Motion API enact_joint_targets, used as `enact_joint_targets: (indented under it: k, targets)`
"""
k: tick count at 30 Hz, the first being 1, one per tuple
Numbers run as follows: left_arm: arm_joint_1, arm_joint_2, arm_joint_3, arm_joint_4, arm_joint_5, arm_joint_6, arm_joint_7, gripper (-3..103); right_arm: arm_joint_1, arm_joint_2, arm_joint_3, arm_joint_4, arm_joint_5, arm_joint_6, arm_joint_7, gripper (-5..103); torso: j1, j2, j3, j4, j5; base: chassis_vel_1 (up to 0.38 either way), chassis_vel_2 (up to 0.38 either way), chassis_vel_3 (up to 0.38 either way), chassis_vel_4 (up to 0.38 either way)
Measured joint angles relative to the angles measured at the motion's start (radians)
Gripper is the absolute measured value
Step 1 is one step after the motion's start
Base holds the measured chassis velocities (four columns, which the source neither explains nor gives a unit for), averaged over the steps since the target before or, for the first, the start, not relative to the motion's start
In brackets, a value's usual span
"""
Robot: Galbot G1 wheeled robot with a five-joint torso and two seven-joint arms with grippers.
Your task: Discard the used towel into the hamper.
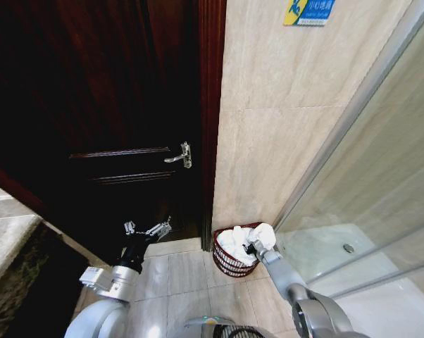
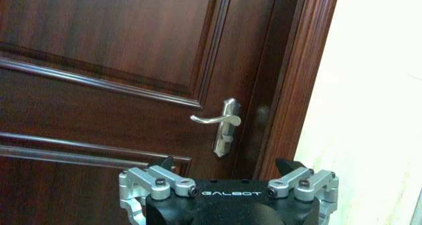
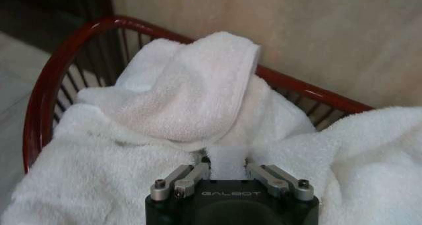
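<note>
1. Take the hamper [image 1: 229, 262] as your landmark: it stands on the tiled floor [image 1: 177, 278] against the beige tiled wall [image 1: 282, 127], just beside the dark wooden door frame [image 1: 212, 120].
2. Your right gripper [image 1: 253, 246] is over the hamper's rim, on the side toward the glass shower screen [image 1: 381, 162].
3. Its jaws are clamped on a fold of the white towel [image 3: 218, 166], as the right wrist view shows.
4. The towel lies heaped inside the hamper, rising above the red rim [image 3: 59, 62] and spilling over the edge toward the shower.
5. Your left gripper [image 1: 147, 230] hangs away from the hamper on its door side, in front of the dark wooden door [image 1: 92, 91], below the silver door handle [image 2: 221, 122].
6. Its jaws stand apart and hold nothing.
</note>
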Motion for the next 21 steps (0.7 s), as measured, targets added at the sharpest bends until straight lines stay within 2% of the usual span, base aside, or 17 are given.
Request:
enact_joint_targets:
  k: [5, 10, 21]
  targets:
    - [0.000, 0.000, 0.000, 0.000, 0.000, 0.000, 0.000, 100, -0.005, -0.003, -0.001, 0.025, 0.058, -0.010, 0.011, 14, 0.000, 0.000, 0.000, -0.0001, 0.0001, 0.000, 0.000, 0.000, 0.000]
    - [0.000, 0.000, 0.000, 0.000, 0.000, 0.000, 0.000, 100, -0.018, -0.013, -0.003, 0.049, 0.060, -0.036, -0.009, 14, 0.000, 0.000, 0.000, 0.0000, -0.0001, 0.000, 0.000, 0.000, 0.000]
    - [0.000, 0.000, 0.000, 0.000, 0.000, 0.000, 0.000, 100, -0.037, -0.017, -0.003, 0.055, 0.060, -0.036, -0.033, 14, 0.000, 0.000, 0.000, -0.0001, -0.0002, -0.021, 0.017, 0.020, -0.025]
